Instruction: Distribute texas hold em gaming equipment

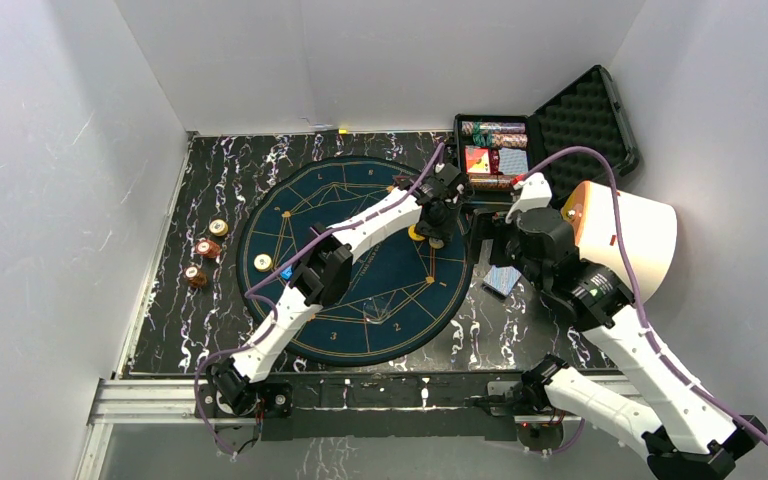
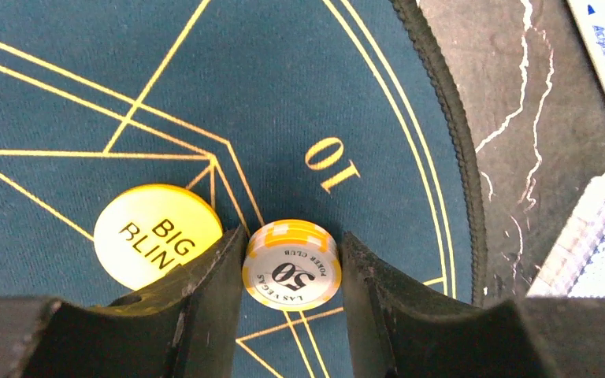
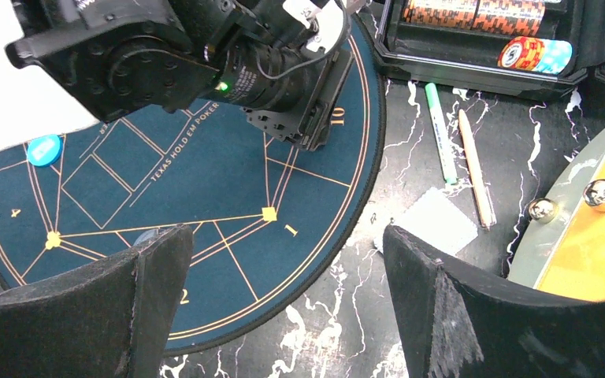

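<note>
– Left wrist view gives us the close-up: the left gripper [image 2: 291, 236] has its two black fingers pressed against opposite sides of a stack of yellow 50 chips [image 2: 291, 265]. It's clamped rim to rim.

– Why hold it that way?

– A short stack offers its round side, so pinching across the width looks like the sensible grip. Whether it rests on the felt or hangs just above it, I cannot tell.

– And where is it on the table?

– Over the round blue mat [image 1: 380, 300], on the side towards the right edge of the tabletop, right by the gold 10 mark. To me that reads as a seat being served its chips.

– That bigger yellow disc?

– The Big Blind button [image 2: 156, 232], flat on the mat just beside one finger and partly hidden behind it.

– The other arm?

– The right gripper [image 3: 283, 315] is spread wide with nothing between its fingers, hanging over the mat's rim. The playing cards [image 1: 503, 281] lie on the marble between the mat and the right edge, so my guess is those are its job. The open case [image 1: 585, 115] sits in the far right corner.
</note>
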`<state>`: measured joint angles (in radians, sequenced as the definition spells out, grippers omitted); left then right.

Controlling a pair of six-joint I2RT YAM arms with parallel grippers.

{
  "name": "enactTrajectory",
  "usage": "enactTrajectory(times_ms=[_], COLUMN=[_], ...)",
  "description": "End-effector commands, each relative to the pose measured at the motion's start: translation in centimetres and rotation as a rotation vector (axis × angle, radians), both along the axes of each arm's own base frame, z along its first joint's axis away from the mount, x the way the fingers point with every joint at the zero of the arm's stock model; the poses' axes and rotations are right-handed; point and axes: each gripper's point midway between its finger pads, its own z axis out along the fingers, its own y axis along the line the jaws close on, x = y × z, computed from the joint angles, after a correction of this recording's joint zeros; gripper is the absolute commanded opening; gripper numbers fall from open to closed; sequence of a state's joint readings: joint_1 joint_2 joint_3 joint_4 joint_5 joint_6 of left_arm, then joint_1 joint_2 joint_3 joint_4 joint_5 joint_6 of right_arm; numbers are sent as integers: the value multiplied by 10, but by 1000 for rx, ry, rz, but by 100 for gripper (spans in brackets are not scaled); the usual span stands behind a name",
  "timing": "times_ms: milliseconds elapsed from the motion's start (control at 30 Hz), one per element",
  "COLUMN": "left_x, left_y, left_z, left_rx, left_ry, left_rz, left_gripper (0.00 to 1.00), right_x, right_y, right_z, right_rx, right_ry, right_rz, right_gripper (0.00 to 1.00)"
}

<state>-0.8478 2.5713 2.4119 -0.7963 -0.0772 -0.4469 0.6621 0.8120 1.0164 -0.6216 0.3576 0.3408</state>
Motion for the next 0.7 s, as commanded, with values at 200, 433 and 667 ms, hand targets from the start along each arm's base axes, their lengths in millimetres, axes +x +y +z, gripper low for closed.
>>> enactTrajectory(times_ms=[200, 433, 667], left_x=[-10, 3, 24], left_y=[-9, -12, 33], left_z=[1, 38, 152], left_rx=[-12, -60, -137], left_ry=[17, -36, -195], left_rz=[-58, -78, -69], left_gripper=[46, 62, 68], right_x=[3, 5, 9], right_y=[5, 13, 20], right_z=[23, 28, 42], right_rx=[63, 76, 109], right_ry=[-84, -95, -143], right_rz=[20, 49, 75], right_gripper=[98, 98, 98])
